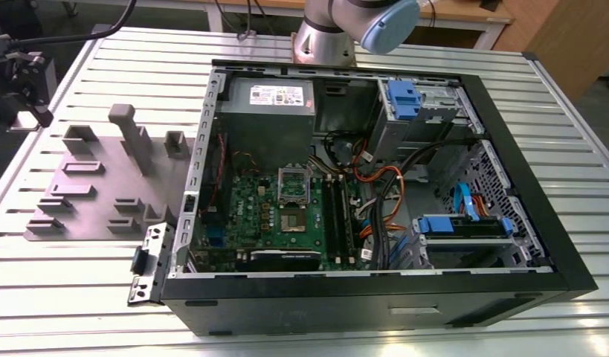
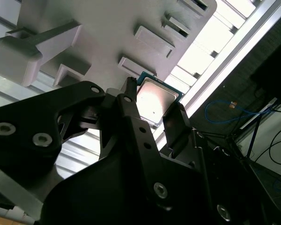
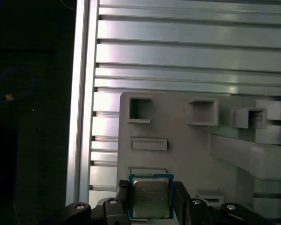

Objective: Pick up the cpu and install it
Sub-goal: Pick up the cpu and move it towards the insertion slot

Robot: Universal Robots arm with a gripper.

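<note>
Clearly, we see the gripper (image 3: 152, 201) clamped on the cpu (image 3: 151, 193), with its two black fingers (image 3: 123, 200) pressed against opposite edges of the chip. In the first wrist view the cpu is a small, thin square. It has a silvery-grey metal lid framed by a narrow blue-green rim, and it lies flat between the fingers. In the second wrist view a bright glare washes across the lid, and we make out one tiny dark mark on it. Behind the chip lies the grey holder plate (image 3: 178, 154), with raised blocks and shallow pockets, on the slatted metal table (image 3: 187, 51). The chip does not touch the plate. In the exterior view the open computer case (image 1: 542, 245) lies beside that plate, with the green motherboard (image 1: 254, 201) and its silver socket frame (image 1: 292, 179) inside.
</note>
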